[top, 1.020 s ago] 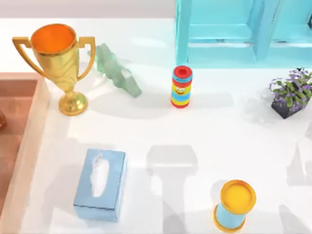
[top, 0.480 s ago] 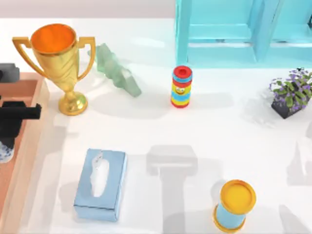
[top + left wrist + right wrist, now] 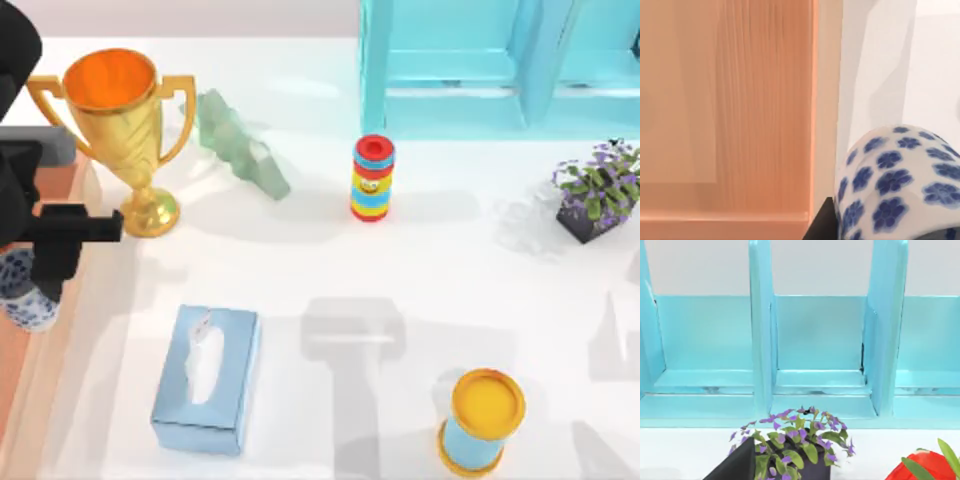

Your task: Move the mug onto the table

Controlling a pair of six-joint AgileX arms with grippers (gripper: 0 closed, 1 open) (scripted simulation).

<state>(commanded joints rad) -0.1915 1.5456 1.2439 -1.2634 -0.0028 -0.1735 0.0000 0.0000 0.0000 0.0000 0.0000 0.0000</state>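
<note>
Blue-flowered white mug (image 3: 27,298) above tray rim, beside white table (image 3: 400,290)

1 mug (image 3: 22,290) at 9 o'clock, 1 tray (image 3: 40,345) under it. 1 trophy (image 3: 115,125) at 10. 1 green figure (image 3: 238,145) at 11. 1 ring stack (image 3: 373,177) near ctr. 1 shelf (image 3: 500,60) at 1. 1 plant (image 3: 598,190) at 3. 1 can (image 3: 482,420) at 5. 1 tissue box (image 3: 207,378) at 7. All but the mug on 1 table (image 3: 400,280).
</note>
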